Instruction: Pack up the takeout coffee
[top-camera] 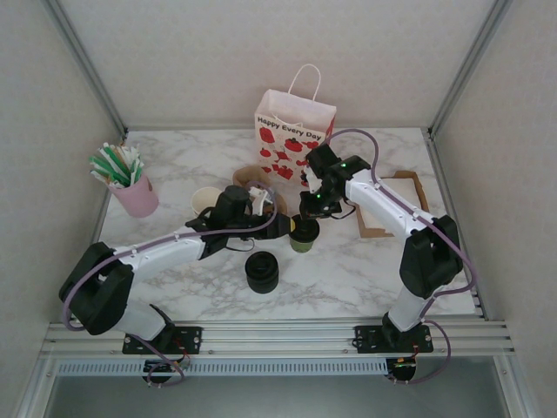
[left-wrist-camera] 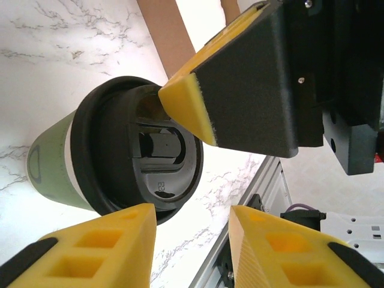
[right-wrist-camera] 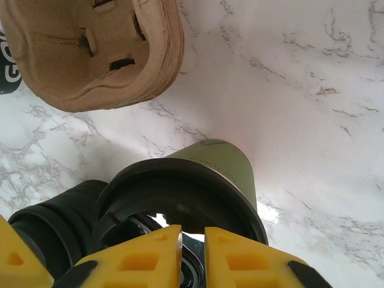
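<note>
pink cup of straws far left, left gripper jaws parted and empty just left of the takeout coffee, upright mid marble table, right gripper over its lid, jaws nearly together, cannot tell if pinching the rim

brightly and evenly lit from above, with soft, short shadows on the counter beside the stack of lids. crisp overhead. marble washed out to near white in the left wrist view; pale glare patch beside the takeout coffee in the right wrist view; nearest foreground slightly soft.
</note>
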Motion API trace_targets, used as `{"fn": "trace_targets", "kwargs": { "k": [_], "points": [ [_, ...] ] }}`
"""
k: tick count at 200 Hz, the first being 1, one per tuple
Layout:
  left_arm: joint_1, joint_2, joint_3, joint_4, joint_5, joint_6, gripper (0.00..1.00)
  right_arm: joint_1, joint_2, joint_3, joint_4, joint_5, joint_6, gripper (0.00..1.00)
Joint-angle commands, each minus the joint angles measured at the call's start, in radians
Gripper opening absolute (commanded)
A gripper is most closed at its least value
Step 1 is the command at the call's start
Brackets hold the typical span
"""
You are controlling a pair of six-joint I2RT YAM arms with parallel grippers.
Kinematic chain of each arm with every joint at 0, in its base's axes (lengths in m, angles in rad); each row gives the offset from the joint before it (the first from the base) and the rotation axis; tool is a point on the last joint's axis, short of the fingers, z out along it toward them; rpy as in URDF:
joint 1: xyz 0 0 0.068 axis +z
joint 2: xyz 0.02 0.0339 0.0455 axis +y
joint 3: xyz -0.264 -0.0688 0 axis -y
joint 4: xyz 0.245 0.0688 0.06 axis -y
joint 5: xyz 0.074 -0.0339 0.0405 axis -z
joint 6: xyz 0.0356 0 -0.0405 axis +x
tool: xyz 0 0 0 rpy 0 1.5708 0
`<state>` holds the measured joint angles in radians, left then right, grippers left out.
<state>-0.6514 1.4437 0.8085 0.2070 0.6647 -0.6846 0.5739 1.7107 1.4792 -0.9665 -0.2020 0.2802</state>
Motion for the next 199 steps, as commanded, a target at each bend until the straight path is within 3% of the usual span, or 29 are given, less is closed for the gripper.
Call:
{"fn": "trace_targets", "kwargs": {
  "k": [1, 22, 56, 199],
  "points": [
    [0.022, -0.017, 0.01, -0.033, -0.007, 0.013, 0.33, -0.005, -0.056, -0.015, -0.022, 0.022, 0.009, 0.19],
    [0.035, 0.007, 0.019, -0.051, -0.004, 0.033, 0.23, -0.005, -0.082, -0.047, -0.009, 0.021, 0.024, 0.19],
    [0.054, 0.06, 0.046, -0.069, 0.006, 0.057, 0.18, -0.005, -0.106, -0.086, 0.01, 0.0, 0.039, 0.17],
    [0.062, 0.163, 0.09, -0.1, 0.015, 0.099, 0.23, -0.005, -0.098, -0.125, 0.026, -0.019, 0.042, 0.16]
  ]
}}
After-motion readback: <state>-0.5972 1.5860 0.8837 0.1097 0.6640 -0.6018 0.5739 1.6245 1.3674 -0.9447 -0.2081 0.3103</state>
